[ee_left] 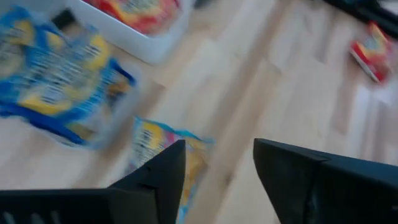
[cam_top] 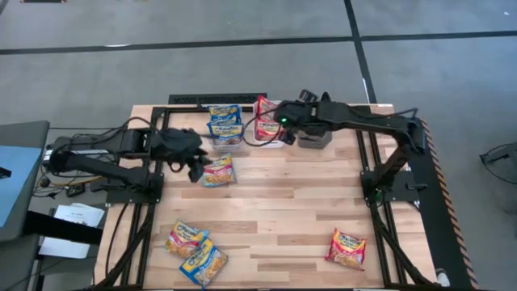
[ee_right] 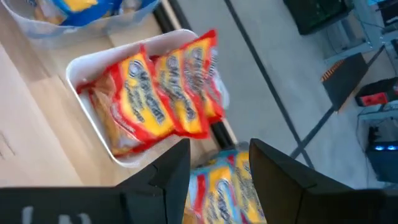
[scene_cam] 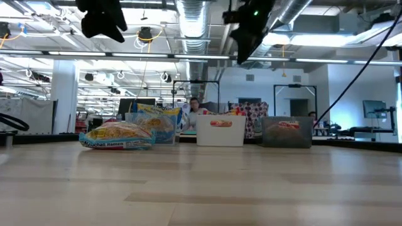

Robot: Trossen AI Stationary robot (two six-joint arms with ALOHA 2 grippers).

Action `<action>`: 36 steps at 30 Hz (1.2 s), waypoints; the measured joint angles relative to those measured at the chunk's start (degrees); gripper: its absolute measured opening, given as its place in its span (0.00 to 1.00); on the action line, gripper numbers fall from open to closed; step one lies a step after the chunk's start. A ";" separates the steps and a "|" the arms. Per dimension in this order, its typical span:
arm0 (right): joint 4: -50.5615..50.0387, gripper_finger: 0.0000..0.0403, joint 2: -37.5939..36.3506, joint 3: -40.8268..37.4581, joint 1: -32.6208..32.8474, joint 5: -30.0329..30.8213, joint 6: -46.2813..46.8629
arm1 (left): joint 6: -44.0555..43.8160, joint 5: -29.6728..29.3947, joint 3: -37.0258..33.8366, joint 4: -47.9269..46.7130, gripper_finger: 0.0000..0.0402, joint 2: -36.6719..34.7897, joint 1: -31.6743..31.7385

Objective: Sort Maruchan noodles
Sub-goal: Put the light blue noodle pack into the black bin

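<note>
Several Maruchan packets are in view. One blue-and-yellow packet (cam_top: 218,171) lies flat on the table. My left gripper (cam_top: 194,166) is beside it and raised well above it (scene_cam: 103,25), open; the packet (ee_left: 155,146) shows past its fingers. My right gripper (cam_top: 279,123) is open and hangs high (scene_cam: 244,47) over the white bin (cam_top: 266,133) of red packets (ee_right: 161,102). A blue-and-orange packet (ee_right: 219,180) shows through the gap between its fingers (ee_right: 219,152). Nothing hangs from them in the low view.
A clear bin (cam_top: 226,128) holding blue packets, the white bin and a dark bin (cam_top: 317,139) stand in a row at the far edge. Two packets (cam_top: 184,239) (cam_top: 203,263) lie near-left and a red one (cam_top: 346,248) near-right. Bare wood lies mid-table.
</note>
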 joint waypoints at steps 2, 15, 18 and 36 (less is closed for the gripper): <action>-0.47 0.46 -2.26 0.00 0.00 -0.02 1.06 | -0.09 -0.47 0.49 0.17 0.47 -0.01 1.90; -7.92 0.46 -13.99 0.00 0.04 -0.15 5.32 | -1.61 2.33 -11.67 7.30 0.49 0.11 2.61; -7.86 0.46 -14.65 0.00 0.04 -0.25 5.32 | -1.49 2.32 -15.78 12.96 0.49 0.10 2.61; -8.57 0.46 -13.39 -0.05 0.00 -3.17 7.30 | 2.44 -0.94 -23.69 24.69 0.49 12.38 2.61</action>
